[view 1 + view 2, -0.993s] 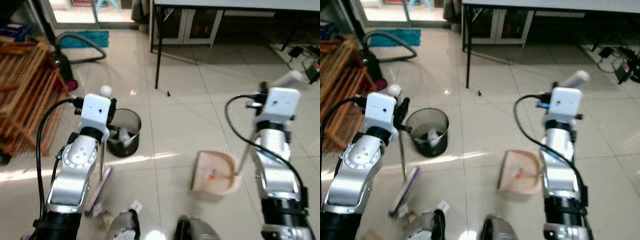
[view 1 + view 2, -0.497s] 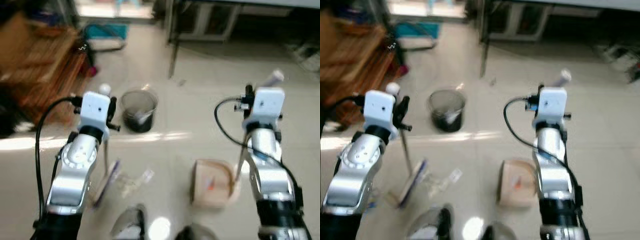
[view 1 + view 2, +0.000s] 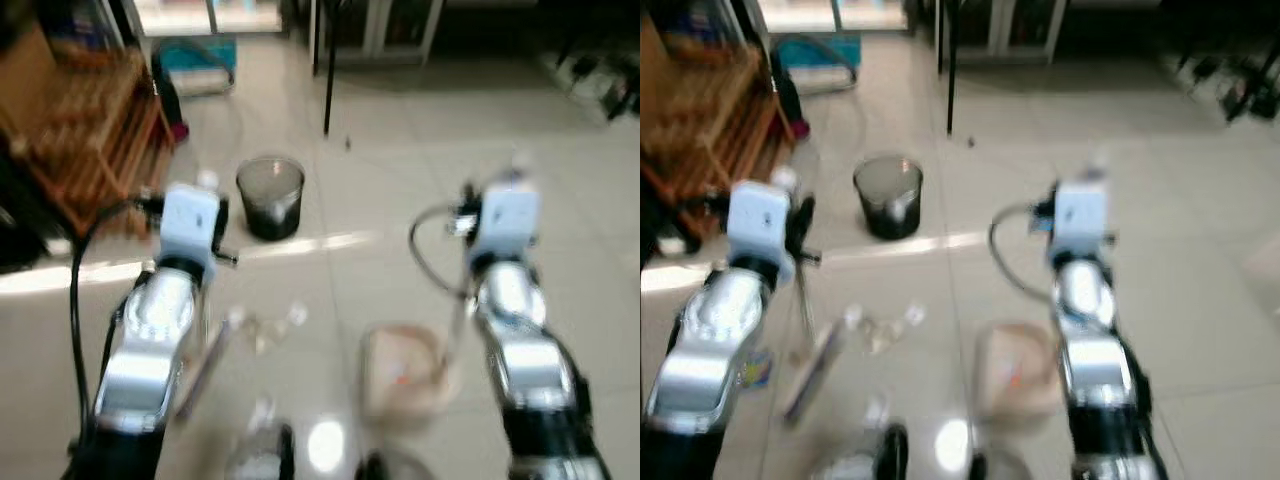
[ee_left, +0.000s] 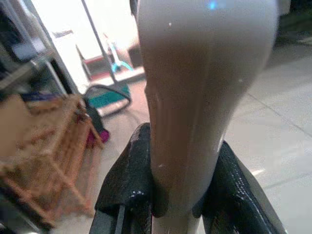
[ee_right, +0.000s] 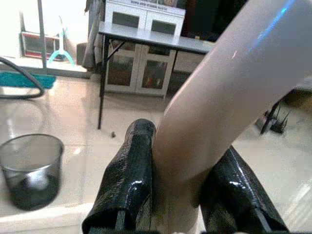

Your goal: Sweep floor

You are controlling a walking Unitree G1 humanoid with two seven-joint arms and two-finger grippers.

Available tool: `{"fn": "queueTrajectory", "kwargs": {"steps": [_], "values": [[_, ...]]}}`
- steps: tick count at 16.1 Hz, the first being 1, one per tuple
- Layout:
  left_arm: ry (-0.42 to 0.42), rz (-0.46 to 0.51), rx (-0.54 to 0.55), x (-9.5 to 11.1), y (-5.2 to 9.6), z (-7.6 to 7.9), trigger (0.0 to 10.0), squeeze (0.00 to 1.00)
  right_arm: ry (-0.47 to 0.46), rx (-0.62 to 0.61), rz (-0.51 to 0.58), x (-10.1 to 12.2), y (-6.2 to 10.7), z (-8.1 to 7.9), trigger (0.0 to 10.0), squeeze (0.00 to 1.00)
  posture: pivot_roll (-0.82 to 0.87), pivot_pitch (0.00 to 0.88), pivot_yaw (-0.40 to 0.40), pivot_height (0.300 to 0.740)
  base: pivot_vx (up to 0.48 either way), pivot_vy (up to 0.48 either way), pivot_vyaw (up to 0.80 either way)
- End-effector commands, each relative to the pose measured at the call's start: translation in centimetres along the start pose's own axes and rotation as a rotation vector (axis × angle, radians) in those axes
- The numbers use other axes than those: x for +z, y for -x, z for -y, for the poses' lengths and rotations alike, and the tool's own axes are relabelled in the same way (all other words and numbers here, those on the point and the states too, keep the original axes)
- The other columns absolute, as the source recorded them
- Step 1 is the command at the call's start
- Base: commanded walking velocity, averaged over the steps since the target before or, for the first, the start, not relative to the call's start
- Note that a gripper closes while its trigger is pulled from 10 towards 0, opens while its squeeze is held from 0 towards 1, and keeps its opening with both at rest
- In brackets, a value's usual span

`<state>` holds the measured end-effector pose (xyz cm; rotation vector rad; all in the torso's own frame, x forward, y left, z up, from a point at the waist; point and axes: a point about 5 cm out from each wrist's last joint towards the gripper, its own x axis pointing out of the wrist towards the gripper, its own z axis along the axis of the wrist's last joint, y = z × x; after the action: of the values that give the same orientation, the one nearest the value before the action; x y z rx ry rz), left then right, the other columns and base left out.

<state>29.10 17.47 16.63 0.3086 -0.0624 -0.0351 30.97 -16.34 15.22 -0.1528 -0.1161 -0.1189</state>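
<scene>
My left gripper (image 4: 187, 180) is shut on the pale broom handle (image 4: 195, 97). The handle runs down to the broom head (image 3: 205, 360) on the tiles at my left. Small bits of litter (image 3: 262, 328) lie just right of the broom head. My right gripper (image 5: 180, 190) is shut on the dustpan's long handle (image 5: 229, 97). The beige dustpan (image 3: 400, 372) rests on the floor in front of my right side, with an orange scrap inside it. A dark waste bin (image 3: 270, 196) stands farther ahead on the left. The eye views are blurred.
A wooden rack (image 3: 80, 150) stands at the left. A teal mat with a vacuum hose (image 3: 195, 55) lies by the doorway. A black table leg (image 3: 327, 70) stands ahead, with cabinets behind it and cables (image 3: 600, 90) at the far right.
The whole picture has shifted and blurred, so the camera has moved. The bin and litter now sit higher in the view. Both grippers still hold their handles.
</scene>
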Motion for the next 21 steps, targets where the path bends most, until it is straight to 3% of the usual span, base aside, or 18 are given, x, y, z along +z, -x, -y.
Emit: {"fn": "queueTrajectory", "kwargs": {"steps": [1,3,6,9,17,21], "values": [[-0.005,0.016,0.032,0.5,-0.2,-0.5,10.0,0.0,0.0,-0.004,0.01,0.4,-0.1,0.3,10.0,0.0,-0.01,0.127,-0.015,0.74,0.0,0.0,0.0],[-0.012,0.018,0.017,0.4,-0.1,-0.2,10.0,0.0,-0.083,0.03,-0.059,-0.7,0.3,-0.5,10.0,0.0,-0.01,0.119,-0.014,0.74,0.0,0.0,0.0],[-0.006,0.019,0.013,0.2,0.0,0.0,10.0,0.0,-0.046,0.078,-0.083,-1.1,0.4,-1.2,10.0,0.0,0.0,0.114,-0.014,0.74,0.0,0.0,0.0],[0.012,0.02,0.025,-0.1,0.0,0.2,10.0,0.0,-0.037,0.105,-0.098,-1.4,0.4,-1.8,10.0,0.0,0.0,0.114,-0.016,0.74,0.085,0.0,0.7],[0.032,0.014,-0.009,-1.9,-0.4,1.3,10.0,0.0,-0.017,0.035,-0.061,-1.3,-0.6,-1.5,10.0,0.0,0.0,0.138,-0.017,0.74,0.287,0.0,0.1],[0.087,0.076,0.04,-2.0,-0.9,1.1,10.0,0.0,-0.044,-0.016,-0.007,-1.3,-0.7,-1.1,10.0,0.0,0.0,0.16,-0.022,0.74,0.0,0.0,0.0]]}}
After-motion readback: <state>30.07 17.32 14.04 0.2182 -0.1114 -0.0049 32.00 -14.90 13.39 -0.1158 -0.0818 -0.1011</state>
